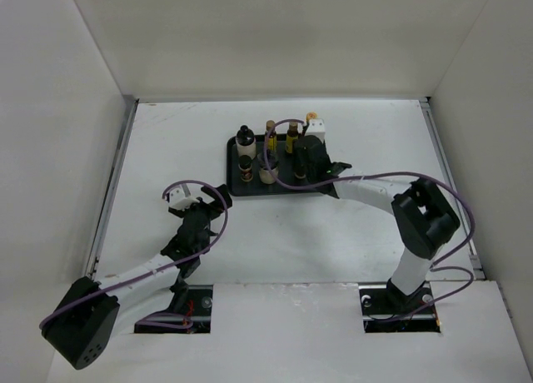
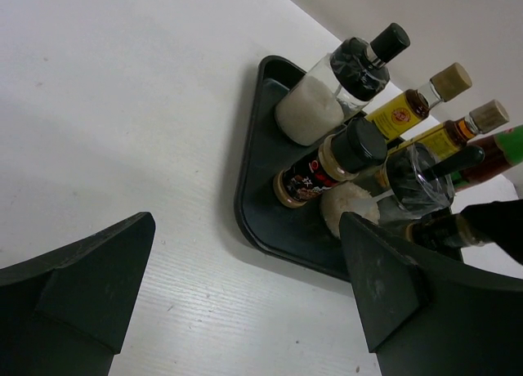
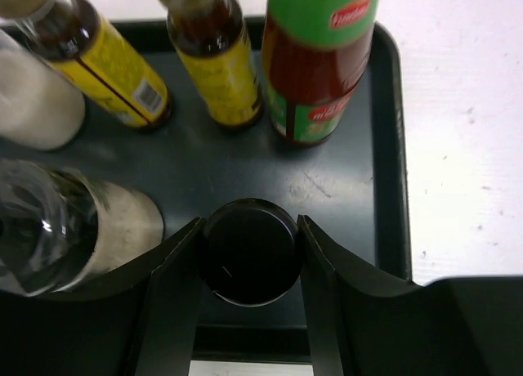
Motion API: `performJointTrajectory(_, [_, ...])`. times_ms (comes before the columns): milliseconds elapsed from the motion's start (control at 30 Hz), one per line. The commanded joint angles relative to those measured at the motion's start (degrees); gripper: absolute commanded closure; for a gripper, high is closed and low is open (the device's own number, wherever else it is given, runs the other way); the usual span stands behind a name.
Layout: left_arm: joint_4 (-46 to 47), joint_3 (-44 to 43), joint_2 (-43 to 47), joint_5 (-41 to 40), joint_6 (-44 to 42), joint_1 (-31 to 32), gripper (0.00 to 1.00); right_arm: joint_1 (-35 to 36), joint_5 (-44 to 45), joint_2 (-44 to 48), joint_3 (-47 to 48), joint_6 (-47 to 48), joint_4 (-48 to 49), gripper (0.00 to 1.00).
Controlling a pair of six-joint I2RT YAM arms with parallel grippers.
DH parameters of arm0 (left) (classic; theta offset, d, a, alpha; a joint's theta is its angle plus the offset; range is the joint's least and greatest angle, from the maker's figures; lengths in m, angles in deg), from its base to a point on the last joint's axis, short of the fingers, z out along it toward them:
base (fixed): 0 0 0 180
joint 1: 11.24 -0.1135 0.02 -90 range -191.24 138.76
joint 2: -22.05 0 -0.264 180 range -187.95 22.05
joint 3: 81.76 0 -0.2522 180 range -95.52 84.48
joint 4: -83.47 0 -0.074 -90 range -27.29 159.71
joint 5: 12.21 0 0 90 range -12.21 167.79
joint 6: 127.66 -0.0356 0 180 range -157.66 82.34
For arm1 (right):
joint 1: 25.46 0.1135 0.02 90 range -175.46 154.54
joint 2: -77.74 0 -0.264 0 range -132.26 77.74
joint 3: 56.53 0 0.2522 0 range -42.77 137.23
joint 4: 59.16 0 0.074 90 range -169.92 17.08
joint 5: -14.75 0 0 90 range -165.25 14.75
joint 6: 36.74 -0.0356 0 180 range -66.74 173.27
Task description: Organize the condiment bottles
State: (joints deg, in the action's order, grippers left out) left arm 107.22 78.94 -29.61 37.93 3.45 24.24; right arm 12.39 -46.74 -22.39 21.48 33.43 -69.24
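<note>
A black tray (image 1: 236,154) holds the condiment bottles. My right gripper (image 1: 301,171) is shut on the black cap of a dark shaker (image 3: 249,253), which stands on the tray (image 3: 245,172) near its front edge. Behind it stand two yellow-labelled bottles (image 3: 110,69) (image 3: 221,73) and the red bottle (image 3: 319,73). The squat beige jar (image 3: 106,225) is to its left. The left wrist view shows the white black-capped bottle (image 2: 315,106) and the other dark shaker (image 2: 327,167). My left gripper (image 1: 200,212) is open and empty over bare table, left of the tray.
White walls enclose the table on three sides. The right arm (image 1: 420,216) arches over the table's right half, with cables looping above the tray. The tray's near-left corner (image 2: 249,217) lies just ahead of my left fingers (image 2: 90,278).
</note>
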Motion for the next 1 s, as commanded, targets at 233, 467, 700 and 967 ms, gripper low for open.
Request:
performJointTrajectory(233, [2.4, -1.0, -0.4, 0.5, -0.1, -0.5, 0.00, 1.7, 1.4, -1.4, 0.4, -1.0, 2.7, 0.30])
performJointTrajectory(467, [2.1, -1.8, -1.3, 0.5, -0.1, -0.8, 0.00, 1.7, 1.5, 7.5, -2.2, -1.0, 2.6, 0.01])
performJointTrajectory(700, [-2.7, -3.8, -1.2, -0.3, -0.1, -1.7, 0.00, 0.4, 4.1, 24.3, -13.0, -3.0, 6.0, 0.00])
performJointTrajectory(967, [-24.0, -12.0, 1.6, -0.5, 2.1, -3.9, 0.00, -8.7, 8.9, 34.1, -28.5, -12.2, 12.3, 0.00])
